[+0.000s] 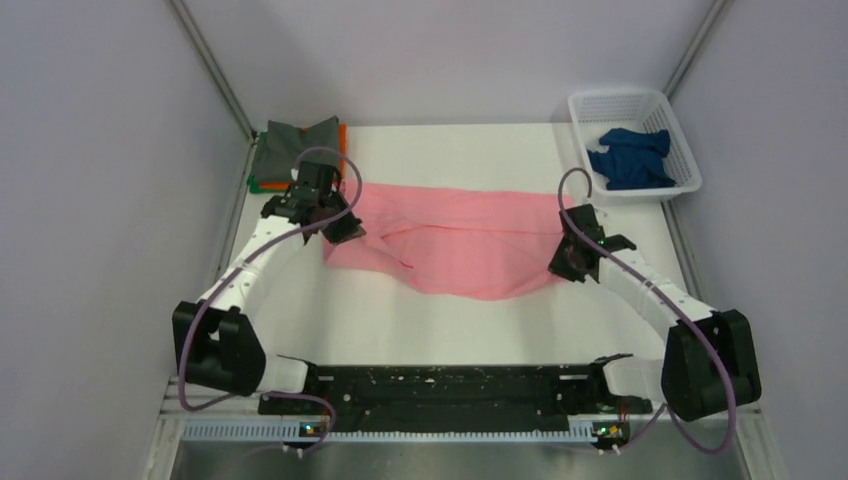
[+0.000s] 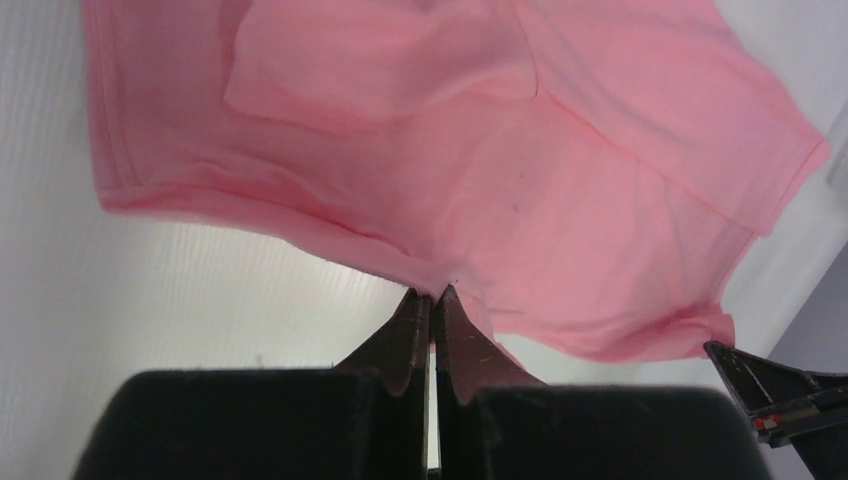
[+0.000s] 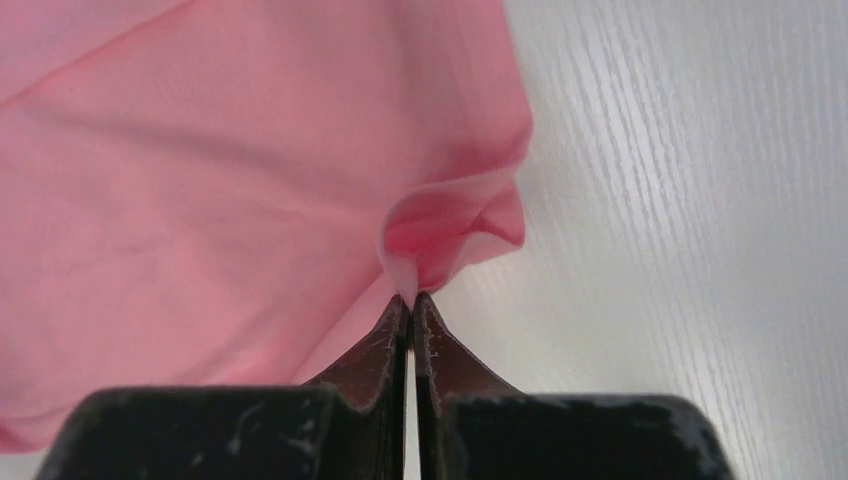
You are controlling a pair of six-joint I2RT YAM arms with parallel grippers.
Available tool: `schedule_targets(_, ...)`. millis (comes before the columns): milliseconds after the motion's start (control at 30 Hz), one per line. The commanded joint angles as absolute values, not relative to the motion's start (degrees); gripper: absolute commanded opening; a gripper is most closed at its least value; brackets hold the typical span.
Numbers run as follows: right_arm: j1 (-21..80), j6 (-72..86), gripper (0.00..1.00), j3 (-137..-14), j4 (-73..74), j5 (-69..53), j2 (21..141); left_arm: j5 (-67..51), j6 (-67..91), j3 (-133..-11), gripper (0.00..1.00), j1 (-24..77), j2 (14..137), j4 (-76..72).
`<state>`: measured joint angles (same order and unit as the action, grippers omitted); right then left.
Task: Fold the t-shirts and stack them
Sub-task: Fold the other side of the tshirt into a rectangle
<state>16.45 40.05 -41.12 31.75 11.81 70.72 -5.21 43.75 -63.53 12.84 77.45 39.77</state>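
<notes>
A light pink t-shirt (image 1: 450, 235) lies spread across the middle of the white table, stretched between both arms. My left gripper (image 1: 345, 230) is shut on its left edge; in the left wrist view the fingertips pinch the hem (image 2: 433, 292) of the pink t-shirt (image 2: 480, 160). My right gripper (image 1: 568, 262) is shut on the right edge, where a bunched fold of the pink t-shirt (image 3: 200, 180) meets the fingertips (image 3: 410, 300). A folded stack with the dark grey t-shirt (image 1: 295, 145) on top, orange (image 1: 342, 135) and green (image 1: 262, 184) edges showing under it, sits at the back left. A navy blue t-shirt (image 1: 630, 155) lies crumpled in the basket.
The white lattice basket (image 1: 680, 150) stands at the back right corner. Grey walls close in the table on the left, back and right. Bare white table (image 1: 450, 330) stretches between the pink shirt and the arm bases.
</notes>
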Motion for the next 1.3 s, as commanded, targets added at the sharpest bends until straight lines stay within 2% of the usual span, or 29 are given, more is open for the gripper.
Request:
schedule_targets(0,12.1,35.8,0.0,-46.9,32.0,8.1,73.4,-6.2,42.4,-70.2,0.0,10.1,82.1,37.5)
schedule_targets(300,7.5,32.5,0.0,-56.0,31.0,7.1,82.6,-7.0,40.8,-82.6,0.0,5.7,93.8,38.0)
schedule_targets(833,5.3,30.3,0.0,-66.8,29.2,7.5,96.1,-9.2,37.5,-93.8,0.02,2.9,106.3,36.6)
schedule_targets(933,5.3,29.9,0.01,-68.2,27.6,11.3,98.6,-8.1,37.3,-96.9,0.22,2.8,110.0,36.8)
schedule_targets(967,5.3,29.9,0.08,-68.9,27.7,12.2,99.4,-6.8,37.2,-98.3,0.34,2.8,111.4,37.2)
schedule_targets(1033,5.3,29.9,0.28,-70.3,27.7,13.1,100.5,-4.0,37.3,-102.3,0.58,2.6,114.6,39.6)
schedule_targets(1100,5.4,29.2,0.42,-71.1,27.2,11.8,100.8,-4.6,37.2,-106.5,0.76,2.5,117.0,42.6)
schedule_targets(1167,5.4,28.3,0.53,-71.5,27.1,10.9,100.3,-6.6,37.5,-107.3,0.86,2.5,116.9,43.2)
schedule_targets(1267,6.4,25.7,0.65,-71.6,26.5,9.9,98.9,-8.3,38.0,-102.5,0.95,3.3,113.7,41.2)
